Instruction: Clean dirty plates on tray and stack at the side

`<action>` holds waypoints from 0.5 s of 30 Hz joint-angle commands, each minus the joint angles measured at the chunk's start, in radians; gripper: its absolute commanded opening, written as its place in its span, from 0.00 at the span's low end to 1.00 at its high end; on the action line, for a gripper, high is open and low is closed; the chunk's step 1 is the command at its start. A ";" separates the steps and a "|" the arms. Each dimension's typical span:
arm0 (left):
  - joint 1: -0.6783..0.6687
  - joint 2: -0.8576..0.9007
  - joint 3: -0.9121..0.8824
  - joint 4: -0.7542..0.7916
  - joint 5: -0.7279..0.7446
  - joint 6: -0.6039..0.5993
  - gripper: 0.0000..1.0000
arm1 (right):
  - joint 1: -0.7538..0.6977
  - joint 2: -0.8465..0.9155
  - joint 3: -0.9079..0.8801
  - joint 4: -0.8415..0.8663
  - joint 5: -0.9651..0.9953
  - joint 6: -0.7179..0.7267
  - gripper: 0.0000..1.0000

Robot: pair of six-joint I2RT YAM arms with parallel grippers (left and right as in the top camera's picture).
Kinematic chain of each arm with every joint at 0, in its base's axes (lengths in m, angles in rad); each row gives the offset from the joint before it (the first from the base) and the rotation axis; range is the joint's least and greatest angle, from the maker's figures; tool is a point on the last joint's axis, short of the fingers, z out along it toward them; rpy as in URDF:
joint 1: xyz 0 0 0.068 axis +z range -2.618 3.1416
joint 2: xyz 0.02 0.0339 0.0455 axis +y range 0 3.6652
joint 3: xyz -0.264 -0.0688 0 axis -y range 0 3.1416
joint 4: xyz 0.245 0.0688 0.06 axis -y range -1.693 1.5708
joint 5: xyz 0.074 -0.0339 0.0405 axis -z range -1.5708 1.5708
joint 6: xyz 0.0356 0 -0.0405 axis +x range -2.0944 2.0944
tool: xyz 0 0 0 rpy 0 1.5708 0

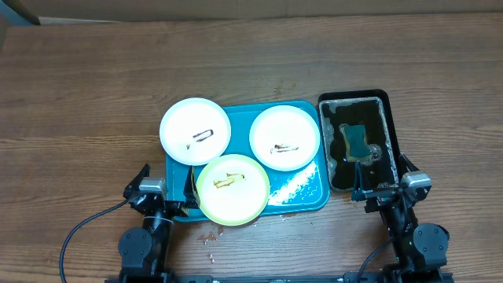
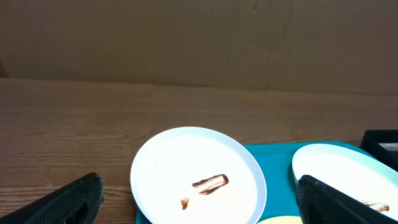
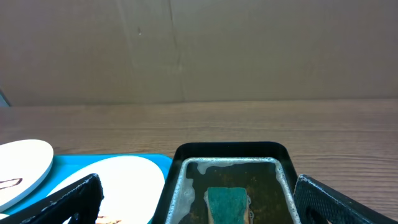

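Three plates lie on the teal tray (image 1: 302, 192). A white plate (image 1: 195, 130) with a brown smear overhangs the tray's far left corner; it also shows in the left wrist view (image 2: 198, 177). A second white plate (image 1: 284, 137) with a smear lies at the far right of the tray. A pale yellow-green plate (image 1: 233, 189) with a smear overhangs the near edge. My left gripper (image 1: 169, 196) is open and empty at the tray's near left. My right gripper (image 1: 383, 191) is open and empty at the near end of the black tray.
A black tray (image 1: 387, 106) of foamy brown water stands right of the teal tray, with a teal sponge (image 1: 357, 141) in it, also in the right wrist view (image 3: 227, 204). White glare shines on the teal tray's near right. Small drops (image 1: 209, 236) mark the table.
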 commanded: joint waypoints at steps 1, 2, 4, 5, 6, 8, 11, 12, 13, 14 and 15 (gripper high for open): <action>-0.002 -0.011 -0.004 -0.002 0.003 0.014 1.00 | -0.001 -0.010 -0.010 0.008 -0.001 -0.003 1.00; -0.002 -0.011 -0.004 -0.002 0.003 0.014 1.00 | -0.001 -0.010 -0.010 0.009 -0.002 -0.001 1.00; -0.002 -0.011 -0.004 -0.002 0.003 0.014 1.00 | -0.001 -0.010 -0.010 0.008 -0.001 0.011 1.00; -0.002 -0.011 -0.004 -0.002 0.003 0.014 1.00 | -0.001 -0.010 -0.010 0.009 -0.001 0.026 1.00; -0.002 -0.011 -0.004 -0.002 0.003 0.014 1.00 | -0.001 -0.010 -0.010 0.013 -0.002 0.043 1.00; -0.002 -0.011 -0.004 -0.002 0.003 0.014 1.00 | -0.001 -0.010 -0.003 0.018 -0.002 0.083 1.00; -0.002 -0.011 -0.004 -0.002 0.003 0.014 1.00 | -0.001 -0.010 0.040 0.018 -0.009 0.082 1.00; -0.002 -0.011 -0.004 -0.002 0.003 0.014 1.00 | -0.001 -0.010 0.056 0.014 -0.010 0.077 1.00; -0.002 -0.011 -0.004 -0.002 0.003 0.014 1.00 | -0.001 -0.010 0.074 0.000 -0.010 0.075 1.00; -0.002 -0.011 -0.004 -0.002 0.003 0.014 1.00 | -0.001 -0.010 0.092 -0.021 -0.010 0.075 1.00; -0.002 -0.011 -0.004 -0.002 0.003 0.014 1.00 | -0.001 -0.010 0.115 -0.054 -0.010 0.074 1.00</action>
